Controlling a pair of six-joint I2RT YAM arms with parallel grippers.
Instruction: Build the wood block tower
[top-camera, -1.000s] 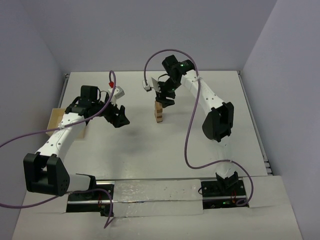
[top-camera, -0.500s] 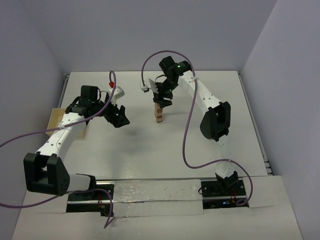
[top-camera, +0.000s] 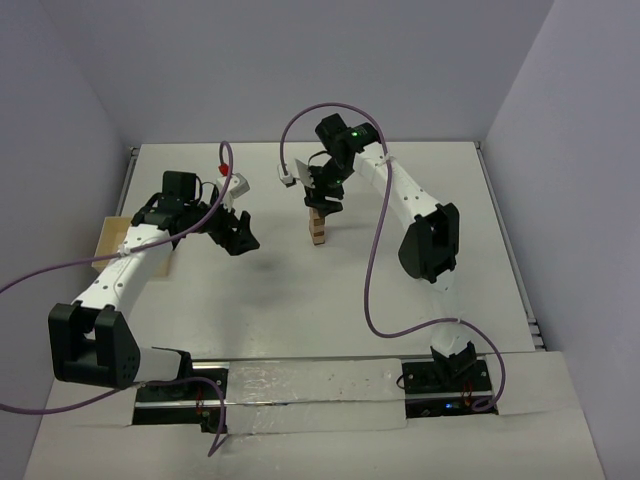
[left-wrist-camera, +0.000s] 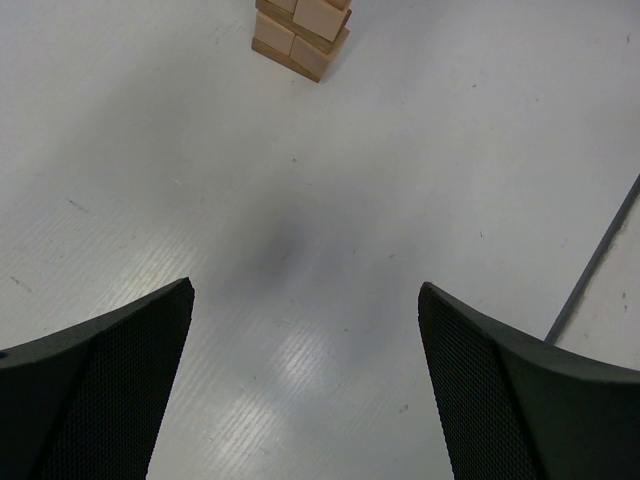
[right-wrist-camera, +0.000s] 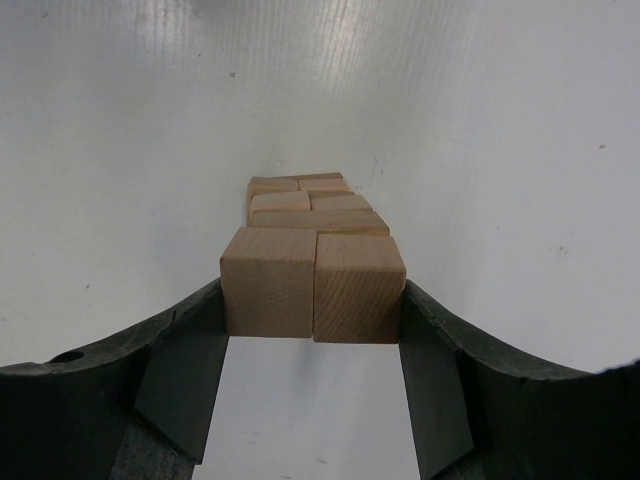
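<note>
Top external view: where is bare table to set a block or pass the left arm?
Bare table lies between the left gripper, the tower and its near edge, and again along its right edge. Crowded over the tower, where the right gripper clamps two blocks.

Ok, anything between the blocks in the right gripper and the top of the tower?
Nothing visible. The right gripper holds two wood blocks side by side directly over the tower, with only white table showing around it. The left gripper hangs open off to the left, well apart from the tower.
</note>
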